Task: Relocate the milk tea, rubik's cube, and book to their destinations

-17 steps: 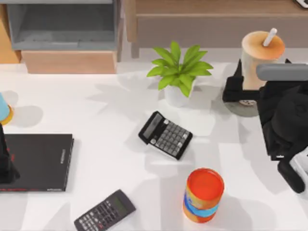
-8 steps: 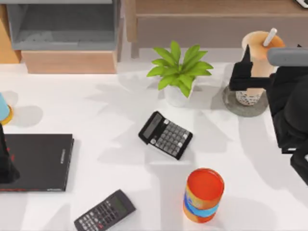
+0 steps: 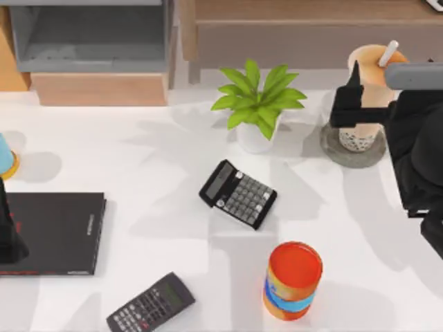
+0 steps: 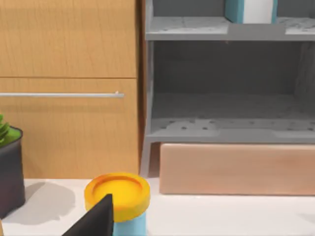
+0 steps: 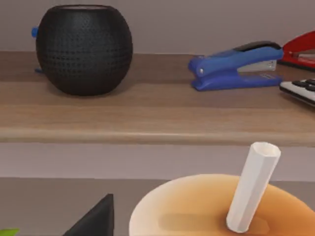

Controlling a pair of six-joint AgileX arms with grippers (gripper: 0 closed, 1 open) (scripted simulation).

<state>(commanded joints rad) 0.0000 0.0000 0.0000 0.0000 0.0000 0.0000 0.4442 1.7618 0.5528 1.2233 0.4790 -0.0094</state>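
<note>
1. Far left, about 9 o'clock on the table: your left gripper hangs over the near-left part of the black book, which lies flat. You cannot tell whether this gripper is open or closed.
2. Just past the black book, toward 10 o'clock, stands a blue cylinder with a yellow cap. Beyond the table edge behind it is the grey shelf unit.
3. In the left wrist view, the book, teal with a white edge, stands upright on that unit's upper shelf.
4. At 7 o'clock a dark calculator lies at an angle. A second calculator lies near the table's centre, well apart from the first.
5. At 12 o'clock, the potted plant stands near the far edge.
6. At 5 o'clock stands the orange can, upright, with a blue band.
7. At 2 o'clock, the milk tea stands upright on the round grey coaster, its straw tilted.
8. Your right gripper is at the cup, its black body on the cup's near-right side. You cannot tell whether it grips the cup or is open.
9. The right wrist view looks over the lid to a wooden shelf holding a black round speaker and a blue stapler.
</note>
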